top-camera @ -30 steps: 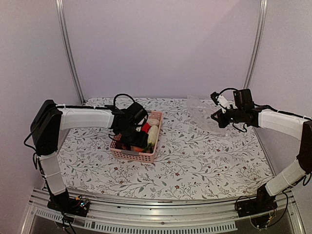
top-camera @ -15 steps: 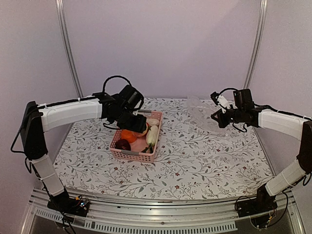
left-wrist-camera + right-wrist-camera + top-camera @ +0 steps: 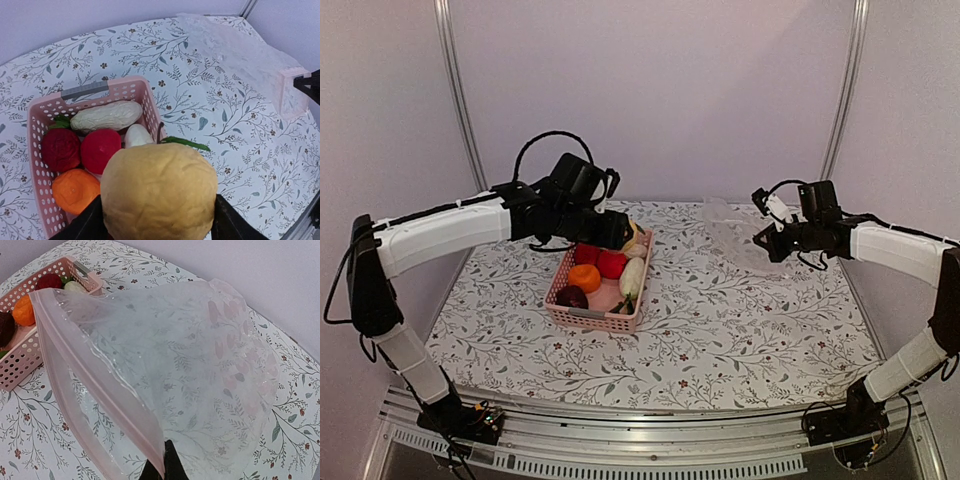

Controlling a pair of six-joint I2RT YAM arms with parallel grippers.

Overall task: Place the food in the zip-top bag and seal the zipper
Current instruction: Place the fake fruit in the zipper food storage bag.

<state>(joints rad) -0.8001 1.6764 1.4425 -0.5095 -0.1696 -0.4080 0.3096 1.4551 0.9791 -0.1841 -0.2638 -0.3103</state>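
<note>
Slippage threatens: the left pincer grasps the round lemon above the basket, well apart from the zip-top bag. The right pincer, clenched on the zipper, holds the bag, and its floppy mouth could deflect the fruit onto the counter.

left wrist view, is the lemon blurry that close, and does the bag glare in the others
Left wrist: the lemon looks slightly soft, evenly lit; the basket behind is crisper. Right wrist: the zip-top bag is sharp, little glare, the tablecloth showing through. Top external: the bag is small and faint.
</note>
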